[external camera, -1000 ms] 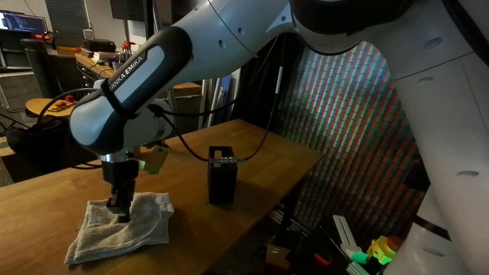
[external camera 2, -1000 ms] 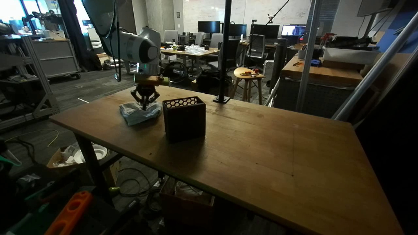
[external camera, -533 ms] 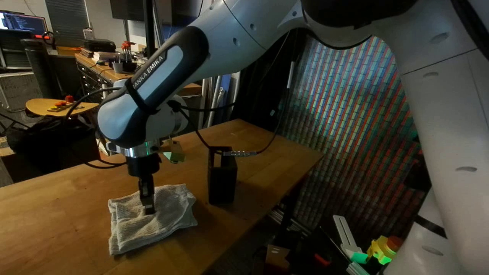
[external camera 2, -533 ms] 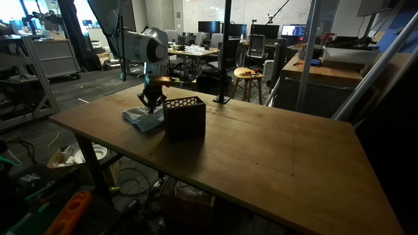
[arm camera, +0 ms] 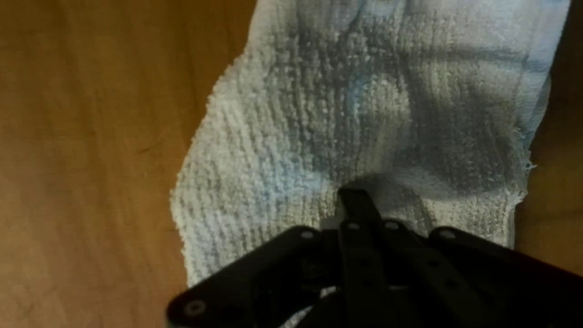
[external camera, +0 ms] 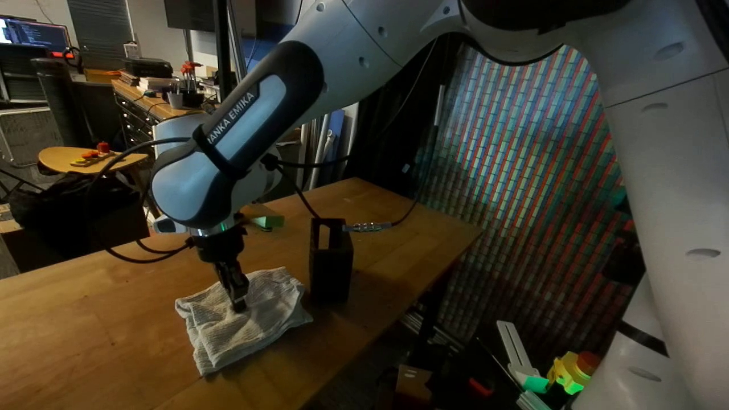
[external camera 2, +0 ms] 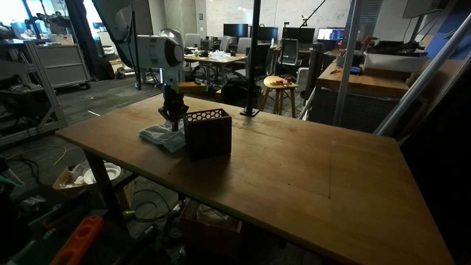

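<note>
A pale, folded cloth (external camera: 267,313) lies rumpled on the wooden table, partly behind the black box in an exterior view (external camera 2: 158,134). My gripper (external camera: 240,307) points down onto it, tilted, with the tips touching the cloth's upper face around its middle. From the wrist, the dark gripper (arm camera: 354,193) shows its fingertips pressed together, and no fold of cloth is visible between them. Creases and shadow spread over the cloth (arm camera: 273,159) around the tips. A tall black box (external camera: 331,273) with honeycomb-patterned openings stands upright close beside the cloth.
A cable with a metal connector (external camera: 369,226) hangs from the arm in front of the box. The table's edge (external camera 2: 140,176) runs along the near side. A black pole (external camera 2: 251,73) rises from the far edge, with a stool (external camera 2: 279,84) beyond.
My gripper has moved toward the black box, and the cloth has slid and turned along with it, now lying nearer the box. The gripper has tilted from upright. The jaws have stayed shut.
</note>
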You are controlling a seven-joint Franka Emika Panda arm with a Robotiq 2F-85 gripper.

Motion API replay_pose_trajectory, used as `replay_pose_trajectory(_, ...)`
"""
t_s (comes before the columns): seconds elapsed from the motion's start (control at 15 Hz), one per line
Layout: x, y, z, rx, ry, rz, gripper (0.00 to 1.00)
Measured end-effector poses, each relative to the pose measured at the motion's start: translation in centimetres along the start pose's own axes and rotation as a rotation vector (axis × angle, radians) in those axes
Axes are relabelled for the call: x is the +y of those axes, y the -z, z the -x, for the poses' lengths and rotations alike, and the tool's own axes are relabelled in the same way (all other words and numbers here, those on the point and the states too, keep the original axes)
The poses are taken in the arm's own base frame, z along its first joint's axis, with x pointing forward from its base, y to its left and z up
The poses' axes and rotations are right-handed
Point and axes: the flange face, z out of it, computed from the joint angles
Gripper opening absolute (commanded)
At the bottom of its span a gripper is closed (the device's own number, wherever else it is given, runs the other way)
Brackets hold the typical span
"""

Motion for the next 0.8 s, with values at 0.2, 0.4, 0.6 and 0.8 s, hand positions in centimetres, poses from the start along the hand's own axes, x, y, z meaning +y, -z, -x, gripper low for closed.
replay_pose_trajectory(0.2,0.5,1.8,-1.6,-0.016,0.07,0.057,0.0)
replay_pose_trajectory(0.4,1.1,3.7,-2.8,-0.015,0.114,0.102,0.0)
replay_pose_trajectory(0.6,1.4,4.4,-3.5,-0.012,0.137,0.118,0.0)
replay_pose_trajectory(0.8,1.5,3.8,-3.4,-0.017,0.14,0.109,0.0)
